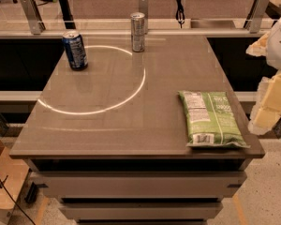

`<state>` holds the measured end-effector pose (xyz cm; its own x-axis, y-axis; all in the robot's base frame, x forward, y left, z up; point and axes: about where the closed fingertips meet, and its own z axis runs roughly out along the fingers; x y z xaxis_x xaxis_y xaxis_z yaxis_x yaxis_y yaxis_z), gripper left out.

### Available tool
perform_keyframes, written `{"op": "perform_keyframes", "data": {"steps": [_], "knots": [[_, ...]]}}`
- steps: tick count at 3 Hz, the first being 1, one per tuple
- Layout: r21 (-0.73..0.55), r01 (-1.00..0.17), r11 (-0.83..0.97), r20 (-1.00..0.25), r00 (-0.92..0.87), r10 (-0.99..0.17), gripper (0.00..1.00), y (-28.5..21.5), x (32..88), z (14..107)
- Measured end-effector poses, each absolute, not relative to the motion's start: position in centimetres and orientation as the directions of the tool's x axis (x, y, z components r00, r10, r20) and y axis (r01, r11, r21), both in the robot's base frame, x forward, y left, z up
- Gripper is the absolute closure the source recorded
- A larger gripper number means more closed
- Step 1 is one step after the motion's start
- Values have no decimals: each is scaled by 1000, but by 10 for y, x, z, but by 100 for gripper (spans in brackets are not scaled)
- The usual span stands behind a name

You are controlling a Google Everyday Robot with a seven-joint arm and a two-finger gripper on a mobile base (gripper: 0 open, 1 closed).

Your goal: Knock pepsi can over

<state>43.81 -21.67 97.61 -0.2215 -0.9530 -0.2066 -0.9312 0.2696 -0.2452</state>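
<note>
The pepsi can [75, 50] is dark blue with white lettering and a silver top. It stands upright at the far left of the brown table [131, 130]. My gripper [268, 108] shows as pale, cream-coloured parts at the right edge of the camera view, beside the table's right side. It is far from the pepsi can, with the whole width of the table between them, and touches nothing on the table.
A slimmer silver-grey can [137, 32] stands upright at the far middle of the table. A green snack bag [210, 118] lies flat near the front right corner. A glass railing with metal posts [30, 14] runs behind the table.
</note>
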Motion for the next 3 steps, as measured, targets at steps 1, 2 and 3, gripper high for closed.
{"op": "perform_keyframes", "data": {"steps": [1,2,3], "knots": [[-245,-931,270,-207,-222,-953,0,-217,438,976],[-260,-929,263,-242,-201,-949,0,-211,441,980],[-283,-928,244,-349,-138,-927,0,-188,453,982]]}}
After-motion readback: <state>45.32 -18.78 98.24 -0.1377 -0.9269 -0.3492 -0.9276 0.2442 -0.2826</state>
